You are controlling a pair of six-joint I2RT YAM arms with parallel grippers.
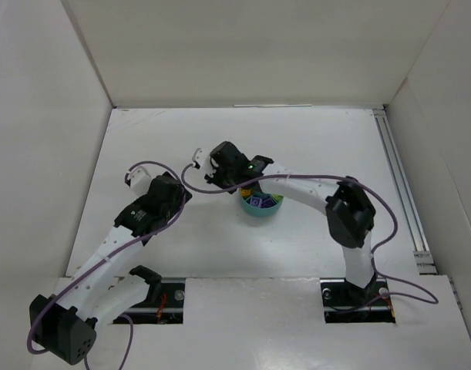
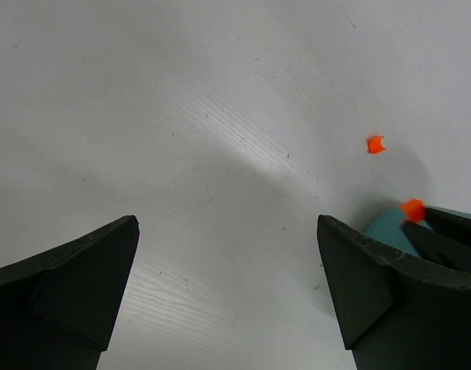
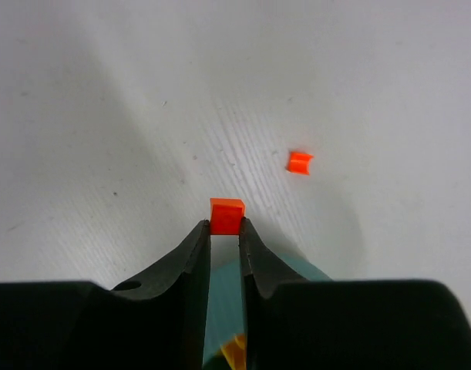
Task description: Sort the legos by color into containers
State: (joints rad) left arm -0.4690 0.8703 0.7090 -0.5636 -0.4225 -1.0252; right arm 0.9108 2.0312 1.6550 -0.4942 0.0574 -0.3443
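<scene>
The right gripper [image 3: 225, 230] pinches an orange brick [image 3: 227, 215] between its fingertips, just beside the teal dish [image 1: 260, 213]. A second orange piece [image 3: 299, 162] lies on the white table [image 2: 181, 116] nearby. The left gripper [image 2: 227, 223] hangs with jaws spread wide, holding nothing.

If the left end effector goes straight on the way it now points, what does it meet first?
Probably only the bare white table. The left end effector is open and empty; the loose orange lego lies to the side of its line. Depth is unclear.
</scene>
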